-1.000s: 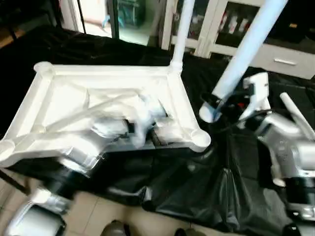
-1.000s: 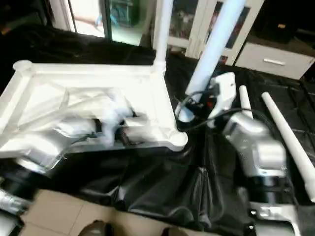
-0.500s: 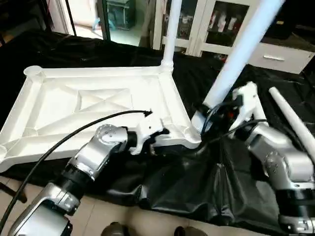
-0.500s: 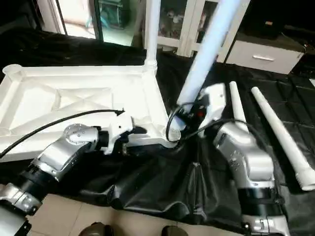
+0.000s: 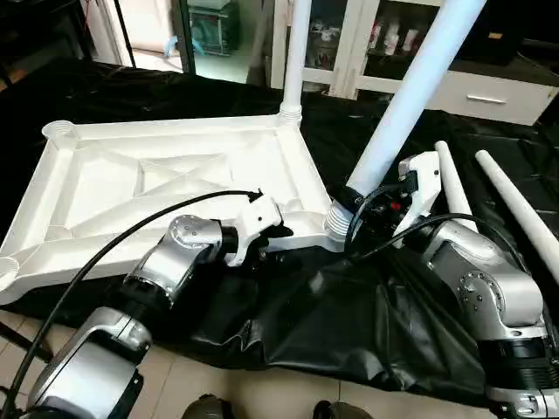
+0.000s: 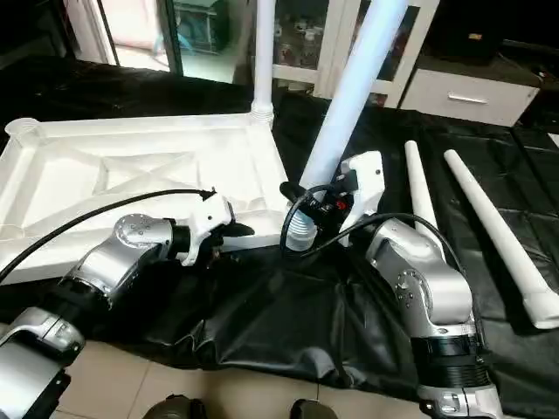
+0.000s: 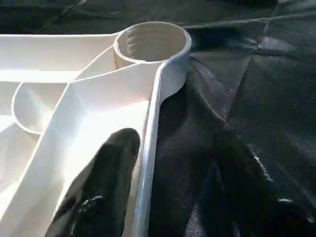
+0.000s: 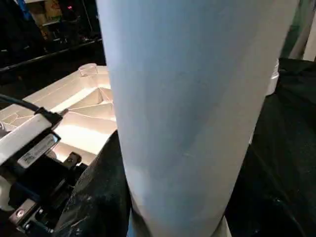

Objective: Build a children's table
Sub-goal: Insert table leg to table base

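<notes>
- Upturned on the black-sheeted counter, the white plastic rectangular tabletop is lying ribs-up, one white tube leg already standing in its far corner socket.
- Right end effector is clamping a second long tapered white tube leg near its foot, tilted, at the near corner socket.
- Left end effector is straddling the tabletop's near rim, one finger inside, slightly parted, steadying it.
- Hollow plastic is looking light, stiff and slick; gripping low on the leg seems wise.
- Two spare white legs are lying clear, beside white glass-doored cabinets.
</notes>
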